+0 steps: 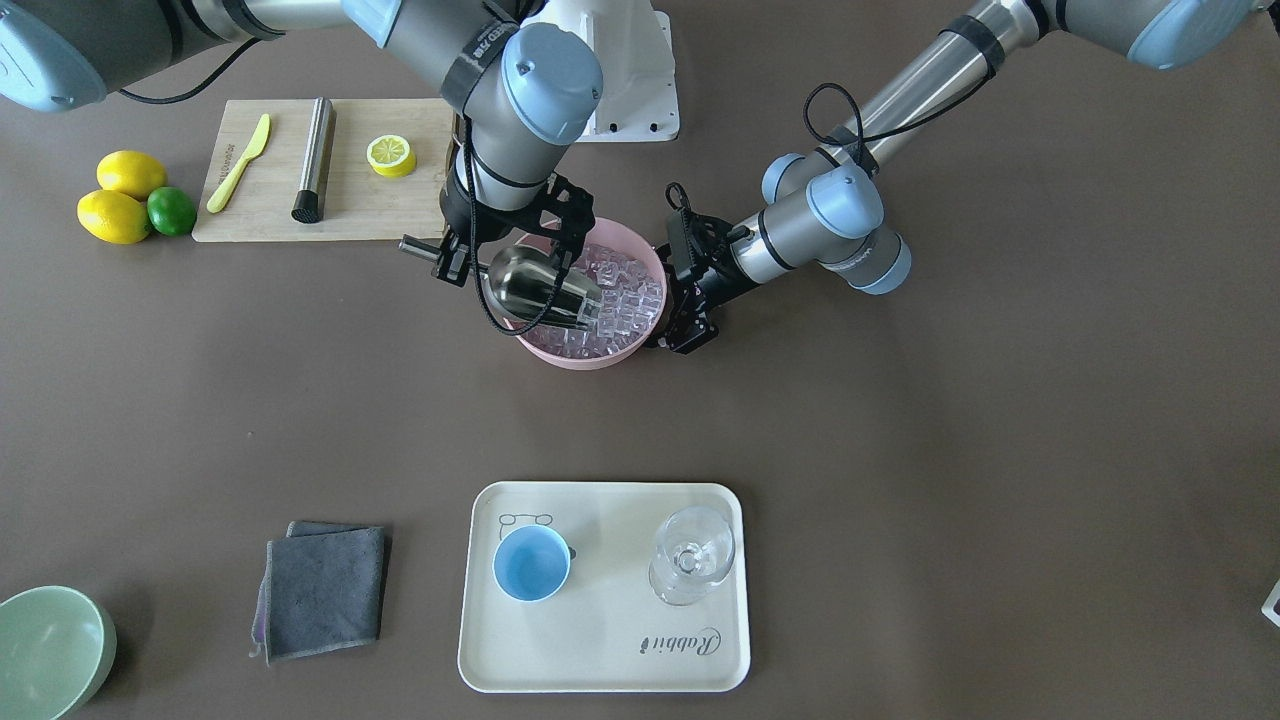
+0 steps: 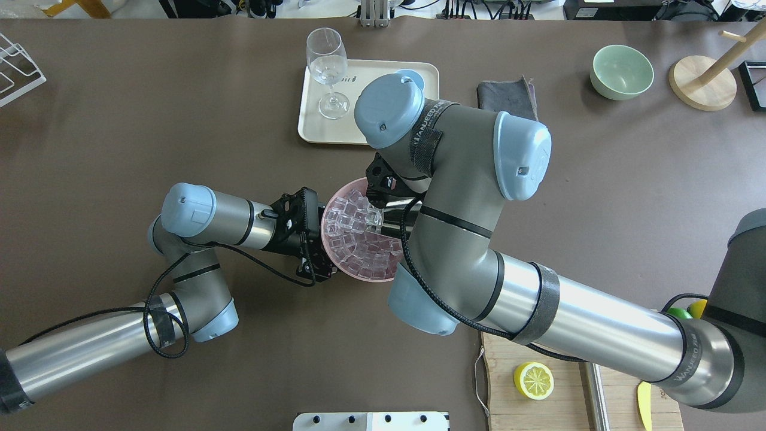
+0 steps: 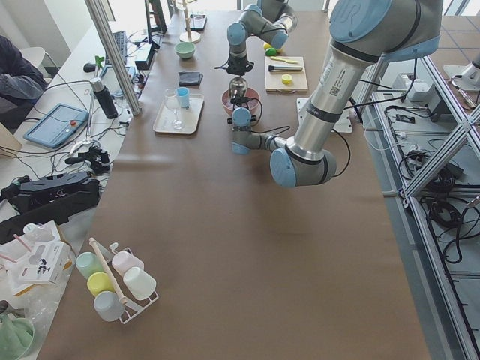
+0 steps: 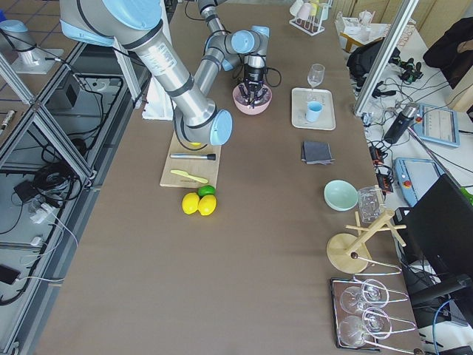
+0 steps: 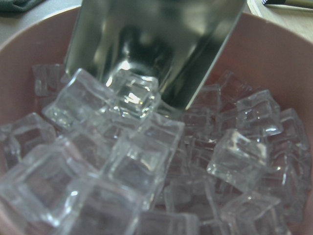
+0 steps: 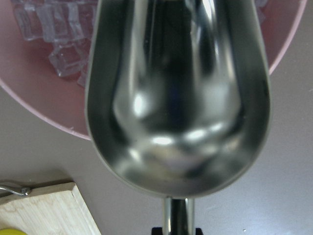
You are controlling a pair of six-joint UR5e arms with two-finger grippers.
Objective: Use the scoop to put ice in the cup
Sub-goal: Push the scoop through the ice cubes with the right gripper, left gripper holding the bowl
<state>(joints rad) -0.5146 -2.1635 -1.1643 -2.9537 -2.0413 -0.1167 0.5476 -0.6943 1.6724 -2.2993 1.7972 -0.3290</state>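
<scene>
My right gripper (image 1: 452, 252) is shut on the handle of the steel scoop (image 1: 540, 287) and holds it tilted, lip down, in the pink bowl (image 1: 560, 357). The bowl is full of clear ice cubes (image 1: 628, 297). In the right wrist view the scoop's trough (image 6: 178, 93) looks empty. In the left wrist view the scoop's lip (image 5: 156, 44) touches the ice (image 5: 137, 161). My left gripper (image 1: 676, 330) is open beside the bowl on the other side. The light-blue cup (image 1: 531, 563) stands empty on the cream tray (image 1: 600, 660).
A clear stemmed glass (image 1: 693, 553) stands on the tray beside the cup. A grey cloth (image 1: 325, 590) and a pale green bowl (image 1: 50, 650) lie further along. The cutting board (image 1: 350, 215) holds a steel cylinder, a yellow knife and half a lemon.
</scene>
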